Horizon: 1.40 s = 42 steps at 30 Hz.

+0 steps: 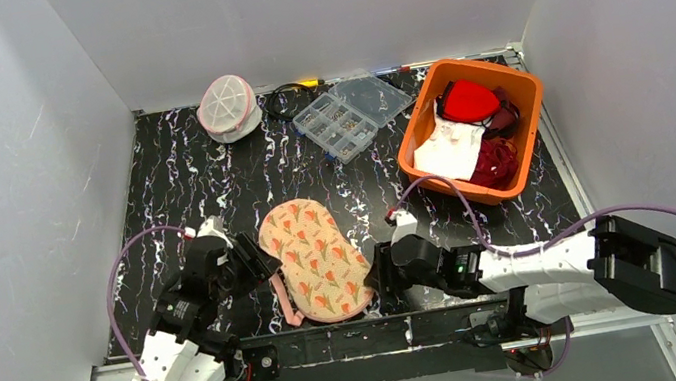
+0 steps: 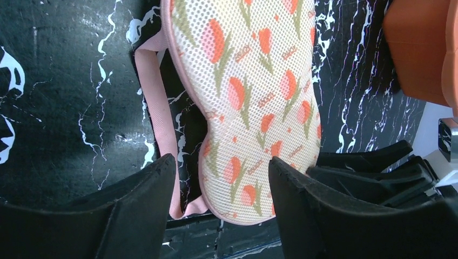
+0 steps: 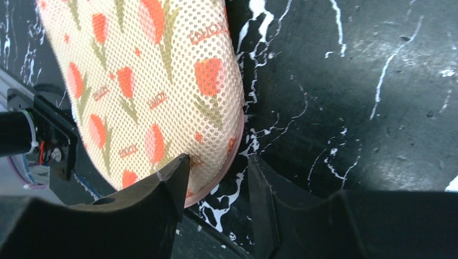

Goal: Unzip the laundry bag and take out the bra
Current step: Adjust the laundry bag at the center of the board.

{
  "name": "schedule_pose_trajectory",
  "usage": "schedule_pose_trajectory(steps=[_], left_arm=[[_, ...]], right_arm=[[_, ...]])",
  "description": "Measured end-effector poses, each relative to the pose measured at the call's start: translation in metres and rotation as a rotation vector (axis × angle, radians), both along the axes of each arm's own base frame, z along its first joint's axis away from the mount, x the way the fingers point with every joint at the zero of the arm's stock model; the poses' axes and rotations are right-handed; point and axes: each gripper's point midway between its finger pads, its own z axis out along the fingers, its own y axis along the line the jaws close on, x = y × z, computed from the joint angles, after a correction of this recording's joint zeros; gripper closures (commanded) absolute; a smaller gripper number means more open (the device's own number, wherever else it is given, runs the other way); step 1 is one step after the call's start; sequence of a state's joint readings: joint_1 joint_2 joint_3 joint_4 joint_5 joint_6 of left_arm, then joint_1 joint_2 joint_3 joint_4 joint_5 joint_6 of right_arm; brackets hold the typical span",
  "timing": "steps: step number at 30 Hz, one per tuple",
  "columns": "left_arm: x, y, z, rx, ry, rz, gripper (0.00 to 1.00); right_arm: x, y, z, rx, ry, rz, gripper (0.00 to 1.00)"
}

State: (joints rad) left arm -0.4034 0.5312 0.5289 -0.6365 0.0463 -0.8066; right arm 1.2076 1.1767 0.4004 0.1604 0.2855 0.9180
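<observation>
The laundry bag (image 1: 227,106), a white dome-shaped mesh pod with a pink rim, sits at the back left, far from both arms. No bra can be made out. A flower-print mesh pouch (image 1: 313,255) with a pink rim and a pink strap (image 2: 159,118) lies at the front edge. My left gripper (image 1: 258,258) is open at its left side, and its fingers hover above the pouch's left edge (image 2: 254,81). My right gripper (image 1: 378,281) stands at the pouch's right near corner, open. One finger (image 3: 162,183) overlaps the pouch's pink rim (image 3: 146,81); the other is apart from it.
A clear compartment box (image 1: 351,113) stands open at the back centre beside a dark cable. An orange basket (image 1: 419,118) with red and white clothing stands at the back right. The table's front rail runs just under the pouch's near end. White walls enclose the table.
</observation>
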Motion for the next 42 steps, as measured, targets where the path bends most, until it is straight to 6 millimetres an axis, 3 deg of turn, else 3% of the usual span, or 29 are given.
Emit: schedule_pose_trajectory(steps=[5, 16, 21, 23, 27, 32, 34, 38, 42], left_arm=[[-0.003, -0.002, -0.007, -0.015, 0.015, 0.0, 0.39], [-0.004, -0.003, -0.009, -0.021, 0.024, -0.002, 0.41], [-0.002, -0.006, -0.013, -0.027, 0.027, -0.007, 0.41], [0.0, -0.009, -0.019, -0.032, 0.044, -0.018, 0.42], [0.006, -0.018, -0.039, -0.024, 0.123, -0.038, 0.43], [0.018, -0.026, -0.058, -0.011, 0.177, -0.051, 0.44], [0.025, -0.028, -0.061, 0.001, 0.189, -0.058, 0.45], [0.051, -0.037, -0.048, 0.023, 0.168, -0.082, 0.43], [0.073, -0.042, -0.012, 0.032, 0.061, -0.097, 0.35]], right_arm=[[0.017, -0.008, -0.007, -0.017, 0.014, -0.053, 0.59], [0.063, -0.025, -0.01, -0.045, 0.028, -0.157, 0.61], [0.06, -0.021, -0.01, -0.038, 0.044, -0.129, 0.6], [0.053, -0.017, -0.01, -0.03, 0.047, -0.103, 0.57], [0.015, -0.005, -0.017, -0.028, 0.063, -0.002, 0.46], [-0.025, 0.003, -0.011, -0.04, 0.048, 0.128, 0.16], [-0.024, -0.003, 0.0, -0.039, 0.014, 0.129, 0.09], [-0.006, -0.011, 0.031, -0.042, -0.088, 0.092, 0.06], [0.031, -0.014, 0.059, -0.059, -0.153, 0.019, 0.08]])
